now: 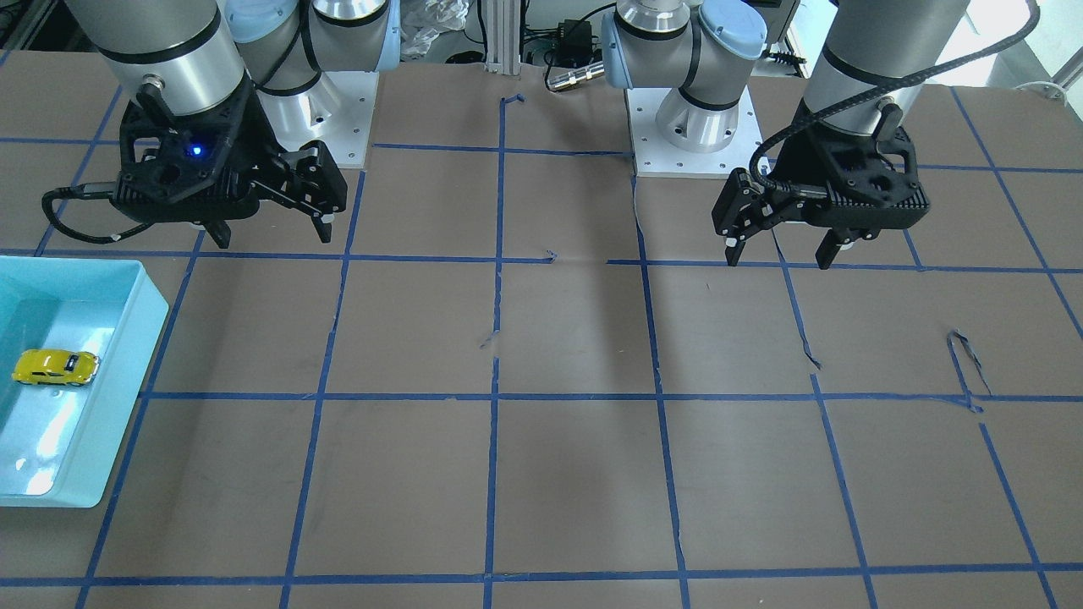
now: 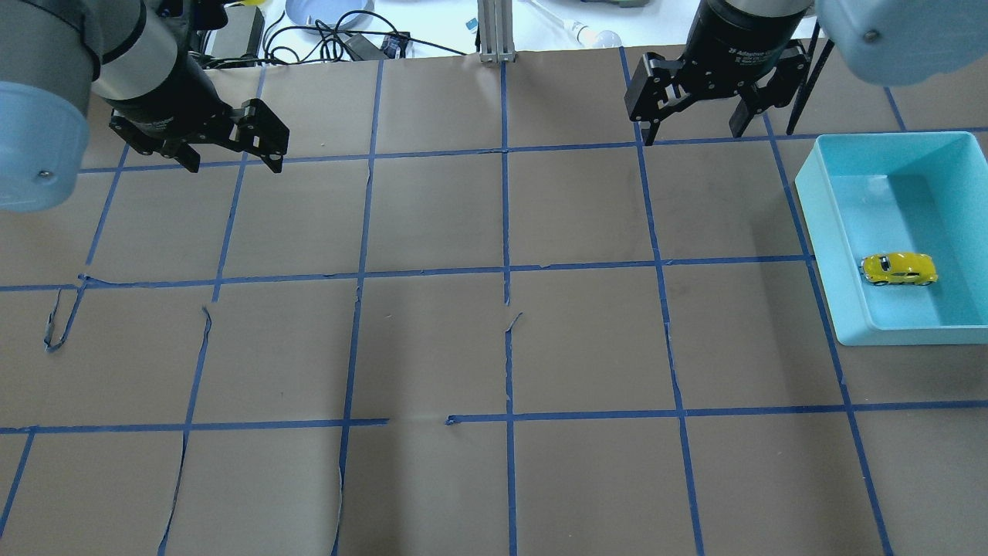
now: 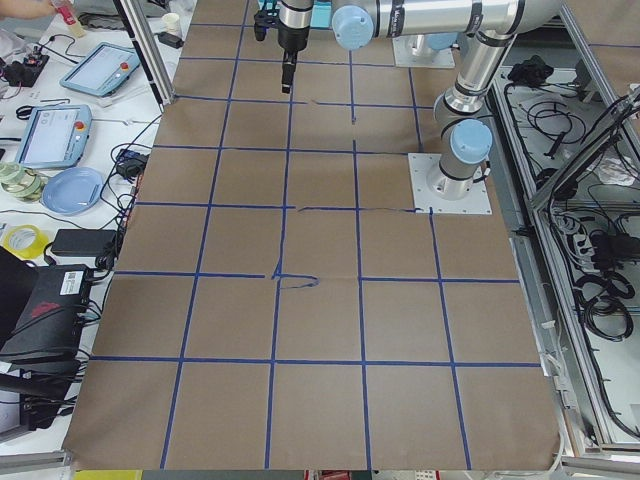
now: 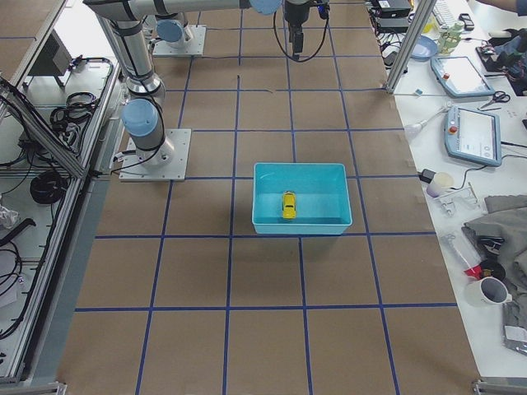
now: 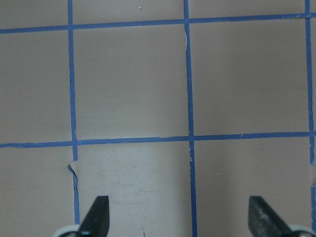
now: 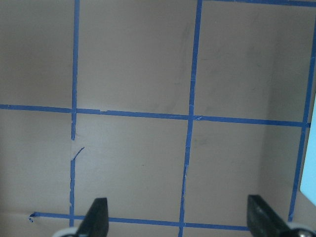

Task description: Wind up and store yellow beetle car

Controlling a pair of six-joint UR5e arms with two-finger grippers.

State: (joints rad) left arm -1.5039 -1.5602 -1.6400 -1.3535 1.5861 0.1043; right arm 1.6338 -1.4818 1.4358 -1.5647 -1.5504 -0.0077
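The yellow beetle car (image 1: 55,367) sits on its wheels inside a light-blue bin (image 1: 127,338) at the robot's right side of the table. It also shows in the overhead view (image 2: 899,269) and the exterior right view (image 4: 289,205). My right gripper (image 2: 692,133) is open and empty, raised above the table, apart from the bin (image 2: 818,224). My left gripper (image 2: 231,164) is open and empty over the left side. The wrist views show only open fingertips (image 5: 98,212) (image 6: 96,217) above brown paper, and the bin's edge in the right one.
The table is covered in brown paper with a blue tape grid (image 2: 505,270), torn in places. The two arm bases (image 1: 694,127) stand at the robot's edge. Cables, a tablet and cups (image 4: 486,290) lie off the table's far side.
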